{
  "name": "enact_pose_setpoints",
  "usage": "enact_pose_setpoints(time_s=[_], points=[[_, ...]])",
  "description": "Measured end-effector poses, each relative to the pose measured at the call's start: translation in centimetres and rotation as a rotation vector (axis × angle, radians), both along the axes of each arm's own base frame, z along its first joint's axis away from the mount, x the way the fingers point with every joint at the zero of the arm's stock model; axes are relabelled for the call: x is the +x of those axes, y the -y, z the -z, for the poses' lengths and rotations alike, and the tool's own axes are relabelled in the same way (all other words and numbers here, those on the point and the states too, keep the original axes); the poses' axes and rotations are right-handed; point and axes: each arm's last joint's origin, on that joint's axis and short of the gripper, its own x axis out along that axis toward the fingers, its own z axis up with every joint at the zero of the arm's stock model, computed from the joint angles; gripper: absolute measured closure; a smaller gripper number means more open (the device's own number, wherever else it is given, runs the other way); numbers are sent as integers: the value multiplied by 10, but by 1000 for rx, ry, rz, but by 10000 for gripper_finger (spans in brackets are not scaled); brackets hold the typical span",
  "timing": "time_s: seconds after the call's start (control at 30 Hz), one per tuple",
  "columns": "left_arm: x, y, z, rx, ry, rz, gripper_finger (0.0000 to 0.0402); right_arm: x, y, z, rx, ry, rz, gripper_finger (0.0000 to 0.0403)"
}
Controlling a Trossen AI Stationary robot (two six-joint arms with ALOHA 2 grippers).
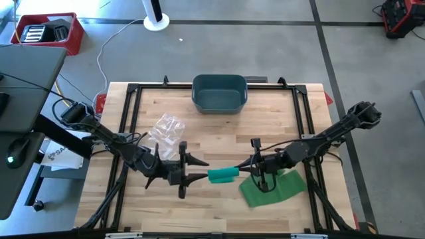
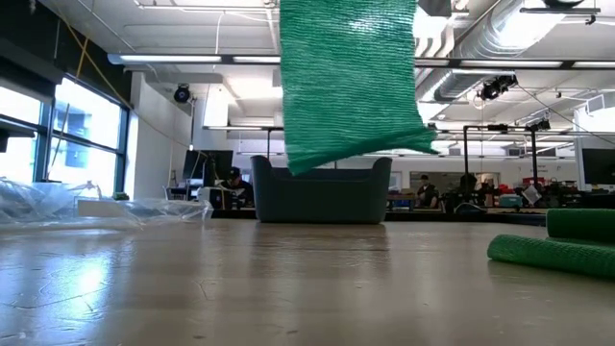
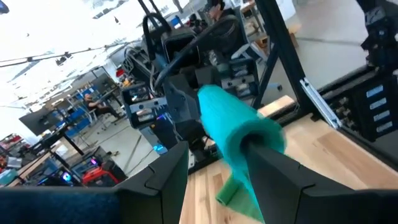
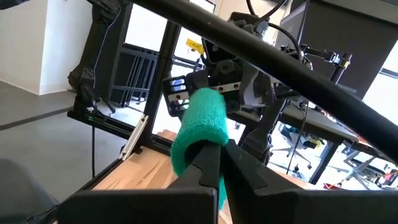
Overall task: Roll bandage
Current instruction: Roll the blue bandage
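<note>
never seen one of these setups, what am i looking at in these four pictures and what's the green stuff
This is a robot with two dark arms working over a wooden table. One picture looks straight down, one sits at table height, and two come from cameras on the arms' wrists.

The green stuff is a bandage, partly rolled into a tube and held in the air between the arms. The left gripper is partly open at one end of the roll; the right gripper is shut on the other end. The bandage's loose tail hangs down clear of the table.

Also on the table: a dark blue bin at the far edge and a crumpled clear plastic wrapper.
</note>
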Motion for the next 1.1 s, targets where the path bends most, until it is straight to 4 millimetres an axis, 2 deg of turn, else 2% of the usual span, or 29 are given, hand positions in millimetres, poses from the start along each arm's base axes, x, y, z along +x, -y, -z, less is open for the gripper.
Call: enact_pose_setpoints(time_s=[0.47, 0.83, 1.1], points=[[13, -6, 6, -16, 31, -37, 243, -2, -2, -2, -4, 18, 49, 403], [23, -18, 7, -89, 65, -110, 243, -3, -14, -16, -39, -16, 96, 403], [24, -18, 8, -113, 61, -41, 243, -2, -12, -16, -42, -26, 133, 403]])
